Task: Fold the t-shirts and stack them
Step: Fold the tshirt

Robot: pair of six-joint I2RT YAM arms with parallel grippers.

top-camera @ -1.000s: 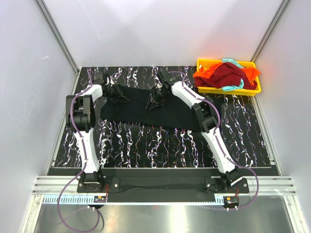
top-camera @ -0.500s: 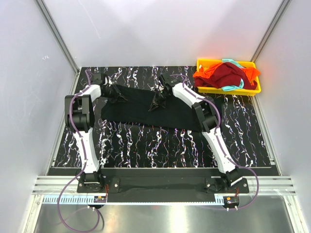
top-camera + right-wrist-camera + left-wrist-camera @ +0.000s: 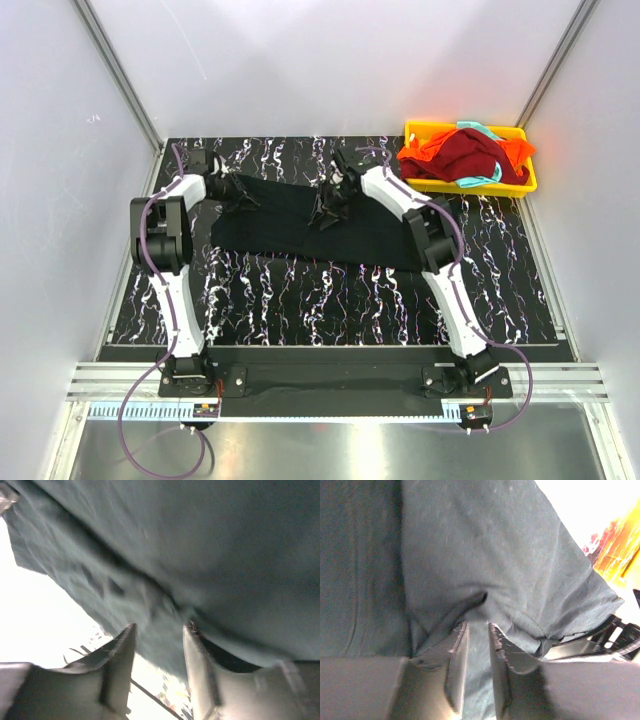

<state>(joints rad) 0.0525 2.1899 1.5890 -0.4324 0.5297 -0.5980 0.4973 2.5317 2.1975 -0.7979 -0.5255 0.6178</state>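
We are, it seems, folding the black t-shirt [image 3: 290, 222], spread on the table [image 3: 300, 300]. The left gripper [image 3: 477, 626] rests open on its cloth; the right gripper [image 3: 159, 629] has its fingers apart against it. Next, that one must move to the shirt's right end.

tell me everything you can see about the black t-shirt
The black t-shirt is plain, soft, matte fabric, spread mostly flat across the middle of the marbled table, slanting from far left to near right. The left pincer rests open on the cloth near its far left edge; the right pincer sits against its middle with fingers apart. Collar and sleeves cannot be made out.
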